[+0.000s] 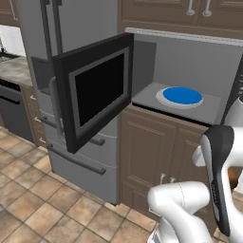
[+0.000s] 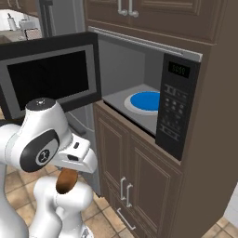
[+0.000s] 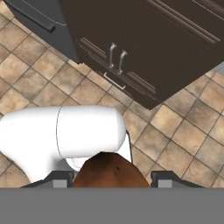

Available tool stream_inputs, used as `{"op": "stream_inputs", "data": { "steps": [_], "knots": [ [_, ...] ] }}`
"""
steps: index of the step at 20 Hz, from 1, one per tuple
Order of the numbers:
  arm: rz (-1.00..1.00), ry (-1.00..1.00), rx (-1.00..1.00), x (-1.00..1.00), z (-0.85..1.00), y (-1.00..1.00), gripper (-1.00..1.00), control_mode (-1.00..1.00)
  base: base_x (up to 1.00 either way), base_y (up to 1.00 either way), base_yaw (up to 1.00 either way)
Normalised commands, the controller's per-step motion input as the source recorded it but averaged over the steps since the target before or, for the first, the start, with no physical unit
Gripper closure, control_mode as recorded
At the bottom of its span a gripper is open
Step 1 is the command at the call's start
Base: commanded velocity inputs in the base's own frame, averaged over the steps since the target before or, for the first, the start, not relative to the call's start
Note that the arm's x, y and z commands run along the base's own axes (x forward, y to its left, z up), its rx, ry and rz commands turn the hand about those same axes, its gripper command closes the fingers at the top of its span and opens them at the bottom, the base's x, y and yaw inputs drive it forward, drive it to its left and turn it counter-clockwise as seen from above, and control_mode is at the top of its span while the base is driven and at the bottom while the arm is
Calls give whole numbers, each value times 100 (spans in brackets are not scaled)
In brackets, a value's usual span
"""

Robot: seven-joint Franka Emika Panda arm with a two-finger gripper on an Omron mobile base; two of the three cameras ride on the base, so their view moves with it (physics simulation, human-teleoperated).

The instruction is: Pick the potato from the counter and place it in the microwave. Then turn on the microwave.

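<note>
A tall grey fridge stands just left of the built-in black microwave, which sits in brown wooden cabinets above a tan tiled floor. The microwave's dark glass door hangs wide open to its left. Inside lies a blue plate on the white turntable. Below and left of the microwave, in front of the lower cabinet doors, the gripper grasps a brown potato between its fingers, well below the oven's opening.
</note>
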Motion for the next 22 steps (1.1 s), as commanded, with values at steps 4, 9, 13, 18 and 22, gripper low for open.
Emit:
{"op": "stream_inputs", "data": {
  "steps": [4, 9, 13, 18, 22],
  "knots": [
    [0, 0, 0, 0, 0, 0, 100, 100, 2, 0, 0],
    [0, 0, 0, 0, 0, 0, 100, 100, 0, 0, 0],
    [0, 0, 0, 0, 0, 0, 100, 100, 2, 0, 0],
    [0, 0, 0, 0, 0, 0, 100, 100, 0, 0, 0],
    [0, 0, 0, 0, 0, 0, 100, 100, 0, 0, 0]
  ]
}}
